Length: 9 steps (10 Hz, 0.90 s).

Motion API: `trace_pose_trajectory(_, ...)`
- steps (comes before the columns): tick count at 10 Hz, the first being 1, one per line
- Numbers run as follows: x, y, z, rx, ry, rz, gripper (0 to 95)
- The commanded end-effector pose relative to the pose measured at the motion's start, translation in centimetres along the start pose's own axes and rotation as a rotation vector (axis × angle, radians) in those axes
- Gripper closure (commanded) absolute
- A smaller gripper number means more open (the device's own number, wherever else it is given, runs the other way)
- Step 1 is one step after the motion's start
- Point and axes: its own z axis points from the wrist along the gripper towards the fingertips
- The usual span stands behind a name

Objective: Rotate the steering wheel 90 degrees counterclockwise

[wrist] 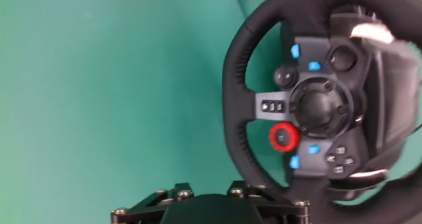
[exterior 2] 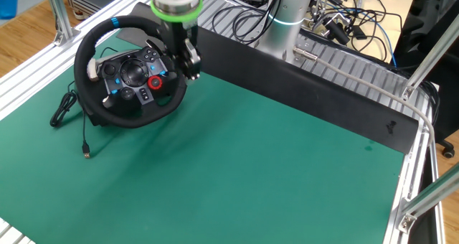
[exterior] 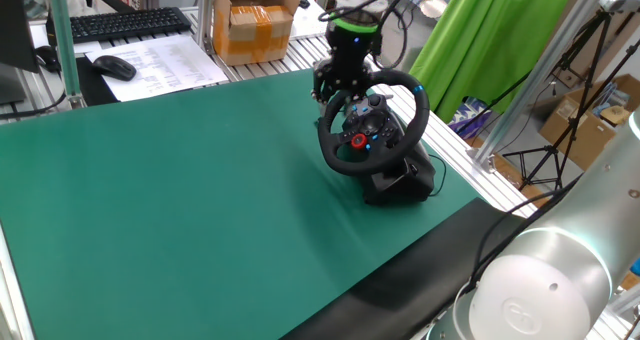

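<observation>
The steering wheel [exterior: 375,120] is black and round and stands tilted on its black base [exterior: 405,185] at the far right of the green mat. It has a red off-centre knob [exterior: 358,140] and a blue stripe [exterior: 418,88] on the rim. In the other fixed view the steering wheel [exterior 2: 133,75] is at the upper left, with the stripe [exterior 2: 115,21] near the rim's top. My gripper [exterior: 333,92] hangs close beside the rim, on its right side [exterior 2: 191,63]. In the hand view the steering wheel [wrist: 316,99] fills the right, and only the gripper's black body [wrist: 208,211] shows. Its fingertips are hidden.
A cardboard box [exterior: 255,25], a keyboard [exterior: 125,22], a mouse [exterior: 113,67] and papers lie beyond the mat's far edge. The wheel's cable [exterior 2: 68,108] trails on the mat. A black strip [exterior 2: 301,79] and aluminium rails border the mat. The arm's base [exterior 2: 287,14] stands behind.
</observation>
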Motion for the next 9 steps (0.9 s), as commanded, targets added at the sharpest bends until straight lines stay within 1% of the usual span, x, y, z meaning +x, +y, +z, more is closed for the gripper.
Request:
trace_pose_trajectory(1, -0.5, -2.3, -1.4, 0.015, 0.021, -0.046, 38.0)
trace_pose_trajectory(2, -0.6, -3.6, -2.1, 0.041, 0.019, -0.086, 38.0)
trace_pose_trajectory(3, -0.7, -4.1, -2.4, 0.051, 0.019, -0.101, 38.0)
trace_pose_trajectory(4, -0.9, -5.4, -2.9, 0.066, 0.026, -0.133, 38.0)
trace_pose_trajectory(5, -1.3, -7.0, -3.2, 0.068, 0.034, -0.168, 38.0)
trace_pose_trajectory(6, -1.7, -8.0, -3.2, 0.076, 0.050, -0.181, 38.0)
trace_pose_trajectory(7, -2.2, -9.5, -3.5, 0.088, 0.059, -0.209, 38.0)
trace_pose_trajectory(8, -2.3, -10.3, -3.7, 0.100, 0.064, -0.230, 38.0)
trace_pose_trajectory(9, -2.4, -10.9, -3.9, 0.128, 0.068, -0.256, 38.0)
